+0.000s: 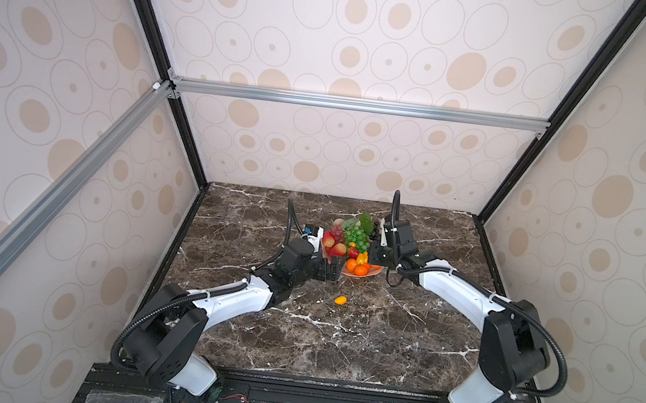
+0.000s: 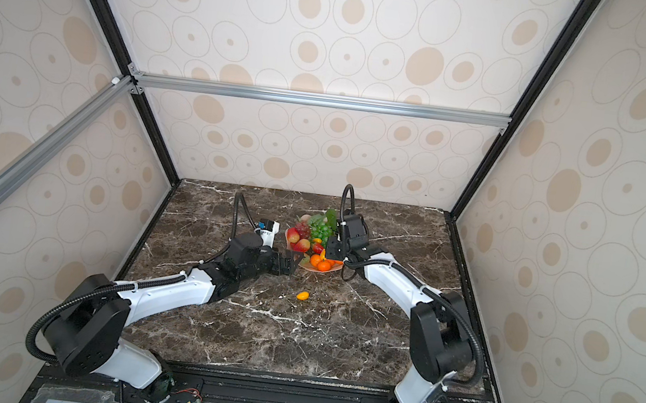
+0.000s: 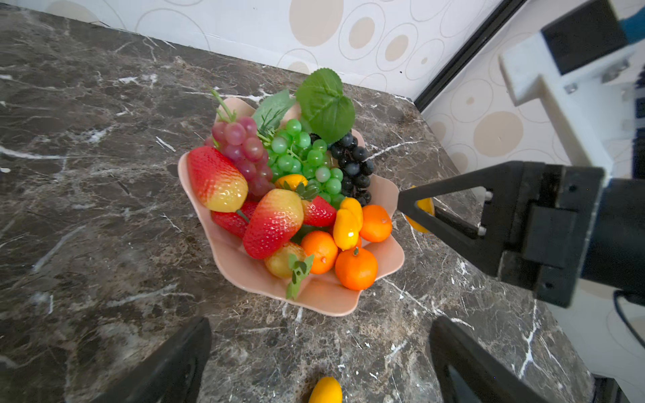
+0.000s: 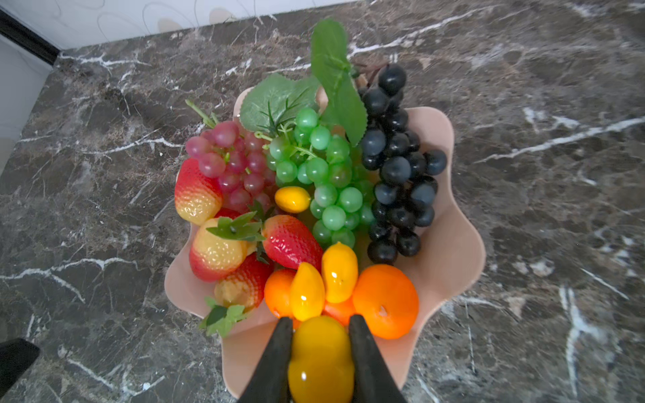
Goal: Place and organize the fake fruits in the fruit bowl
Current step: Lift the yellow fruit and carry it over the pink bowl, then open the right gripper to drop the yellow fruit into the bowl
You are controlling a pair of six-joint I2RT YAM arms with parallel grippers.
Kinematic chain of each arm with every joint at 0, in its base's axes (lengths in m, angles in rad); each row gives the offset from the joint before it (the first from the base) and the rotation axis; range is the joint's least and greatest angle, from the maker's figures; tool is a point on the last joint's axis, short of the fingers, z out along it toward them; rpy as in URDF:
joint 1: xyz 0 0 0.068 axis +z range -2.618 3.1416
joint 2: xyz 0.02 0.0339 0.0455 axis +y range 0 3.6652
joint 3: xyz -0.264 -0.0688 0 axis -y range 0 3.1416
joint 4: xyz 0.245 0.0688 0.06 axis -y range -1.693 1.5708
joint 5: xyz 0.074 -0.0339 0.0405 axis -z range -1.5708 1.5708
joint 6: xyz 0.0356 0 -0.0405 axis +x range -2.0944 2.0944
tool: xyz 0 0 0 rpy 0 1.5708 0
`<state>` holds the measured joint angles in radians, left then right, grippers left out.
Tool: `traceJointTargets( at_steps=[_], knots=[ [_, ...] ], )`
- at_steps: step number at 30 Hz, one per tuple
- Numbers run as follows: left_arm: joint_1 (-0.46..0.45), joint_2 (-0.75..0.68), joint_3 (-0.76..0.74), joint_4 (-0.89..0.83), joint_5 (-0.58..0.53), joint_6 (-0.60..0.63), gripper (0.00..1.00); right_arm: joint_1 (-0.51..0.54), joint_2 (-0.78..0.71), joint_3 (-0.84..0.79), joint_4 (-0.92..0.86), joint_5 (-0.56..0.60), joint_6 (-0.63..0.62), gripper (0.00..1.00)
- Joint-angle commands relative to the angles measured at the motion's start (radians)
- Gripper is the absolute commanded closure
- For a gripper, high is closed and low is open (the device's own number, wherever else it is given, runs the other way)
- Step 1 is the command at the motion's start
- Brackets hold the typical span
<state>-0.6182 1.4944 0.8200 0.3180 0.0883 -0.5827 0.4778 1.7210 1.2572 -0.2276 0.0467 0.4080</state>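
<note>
Right wrist view: right gripper [image 4: 321, 319] pinches a yellow oval [image 4: 321, 366] at the bowl's [image 4: 450, 265] rim.
Done: strawberries [image 4: 289, 240], tangerines [image 4: 385, 300], grapes [image 4: 328, 174], three ovals [image 4: 339, 272] in bowl.
Remaining: loose oval [image 1: 340, 300] on table [image 1: 338, 338], well apart from bowl.
Left gripper [image 3: 321, 324]: wide, empty, beside bowl.
Obstacle: heaped fruit, little room.

Fruit bowl [image 4: 453, 265] pale pink. By the top views, inside it: red grapes [image 1: 336, 232], green grapes [image 1: 357, 236], black grapes [image 4: 398, 167], green leaves [image 1: 366, 221] at 12 o'clock. Strawberries [image 1: 338, 249] red fading to yellow at 9. Tangerines [image 1: 361, 270] orange at 6. Ovals [image 4: 338, 272] yellow-orange; held oval [image 4: 321, 359] and loose oval [image 1: 340, 300] at the bowl's 6 o'clock same. Table [image 1: 338, 338] dark brown marble, white veins. Walls [image 1: 373, 49] cream, beige spots in thin rings.
</note>
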Motion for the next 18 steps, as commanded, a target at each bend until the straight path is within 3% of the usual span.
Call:
traceJointTargets(
  at_steps=[1, 18],
  knots=[
    [0.021, 0.012, 0.059, -0.009, 0.007, -0.015, 0.02, -0.019, 0.081, 0.098, -0.078, -0.063, -0.039, 0.75],
    [0.036, -0.015, 0.042, -0.023, 0.007, -0.017, 0.02, -0.023, 0.344, 0.411, -0.215, -0.125, -0.102, 0.72]
  ],
)
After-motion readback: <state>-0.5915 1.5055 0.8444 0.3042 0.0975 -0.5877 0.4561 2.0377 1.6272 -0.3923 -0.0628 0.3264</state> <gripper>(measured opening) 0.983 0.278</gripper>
